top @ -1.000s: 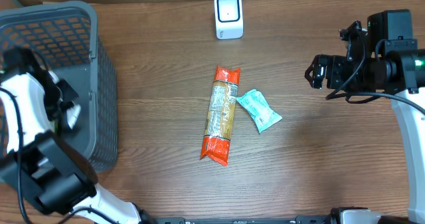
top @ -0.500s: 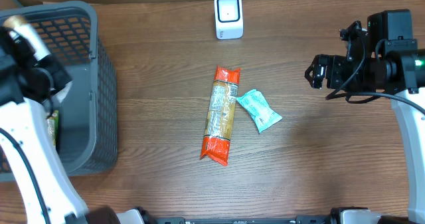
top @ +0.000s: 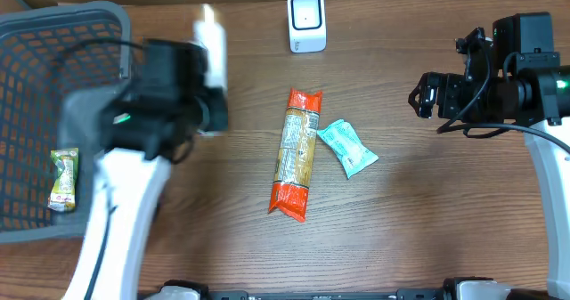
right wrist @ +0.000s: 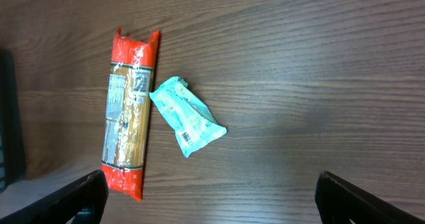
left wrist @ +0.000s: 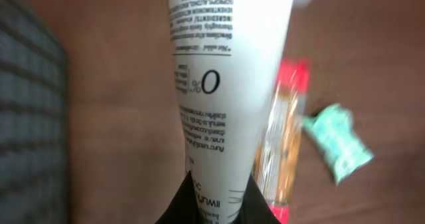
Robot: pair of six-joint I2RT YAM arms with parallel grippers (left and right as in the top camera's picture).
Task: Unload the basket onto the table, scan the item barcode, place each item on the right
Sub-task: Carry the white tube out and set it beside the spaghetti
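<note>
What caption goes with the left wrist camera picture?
Left gripper pinching a white printed tube above the wooden table, spaghetti packet and teal pouch lying behind.

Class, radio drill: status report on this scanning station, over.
Left end effector shut on white tube, outside the basket. Right end effector open, empty. Tube short of the scanner. Pasta packet and teal pouch mid-table, off that line.
</note>
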